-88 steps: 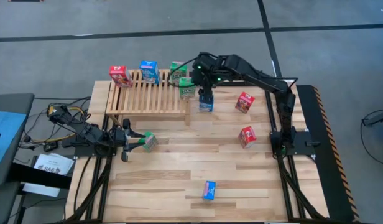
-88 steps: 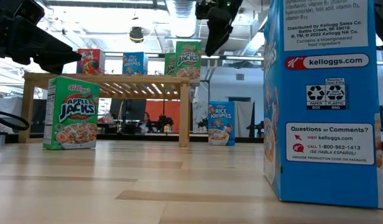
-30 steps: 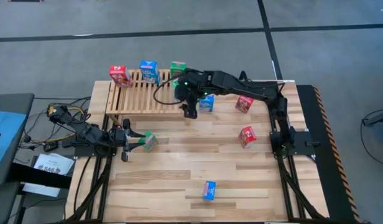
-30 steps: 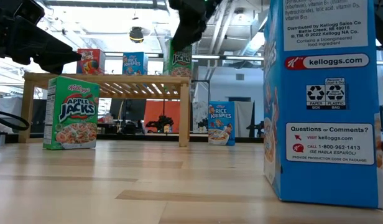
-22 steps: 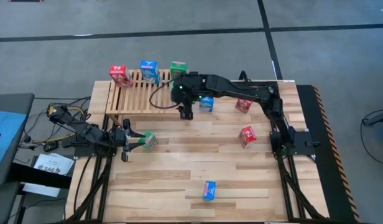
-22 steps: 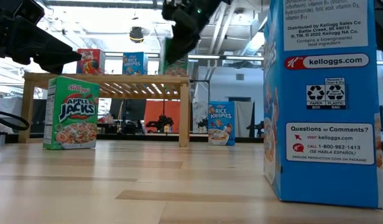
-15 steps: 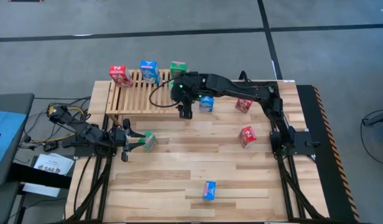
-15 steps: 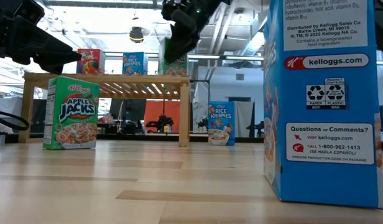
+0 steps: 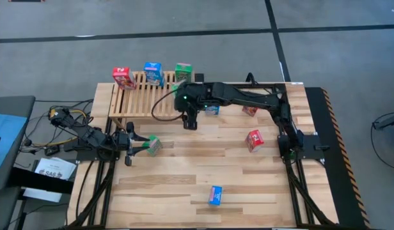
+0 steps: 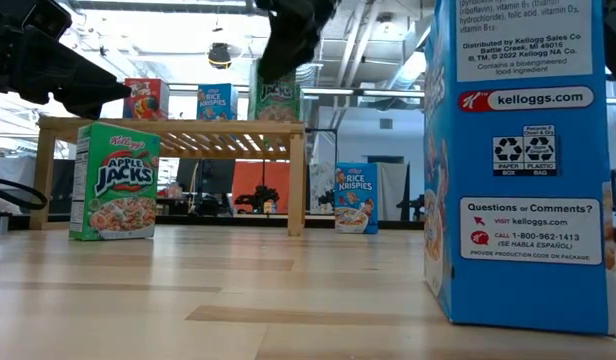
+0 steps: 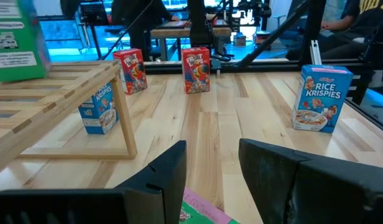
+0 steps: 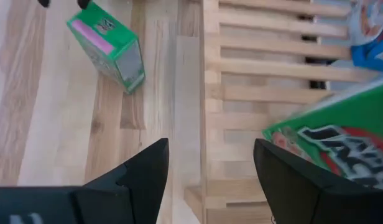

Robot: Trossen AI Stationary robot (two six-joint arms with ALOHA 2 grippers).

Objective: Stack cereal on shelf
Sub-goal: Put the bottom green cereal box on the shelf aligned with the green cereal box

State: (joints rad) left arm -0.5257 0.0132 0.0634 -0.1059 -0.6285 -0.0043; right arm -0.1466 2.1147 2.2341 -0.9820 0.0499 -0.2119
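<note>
Front-left of shelf [image 9: 146, 102]: left claw [image 9: 138, 145] low over tabletop [image 9: 184, 172], fingers drawn close together, tips at lone green box [image 9: 154, 145]; pinch not certain.
Along shelf back edge: red box [image 9: 123, 77], blue box [image 9: 153, 73], rear green box [image 9: 183, 69].
At shelf right end: front green box [image 12: 341, 137] on slats, just outside one finger of right claw [image 9: 190, 121]; claw spread, nothing between fingers.
Right arm covers part of side blue box [image 9: 212, 108] just past shelf right end.
Since earlier frames: right claw and front green box both shifted left along shelf.

Plank table [image 9: 184, 185] — slatted shelf [image 9: 149, 102] and cereal boxes [image 9: 215, 195] on it.
</note>
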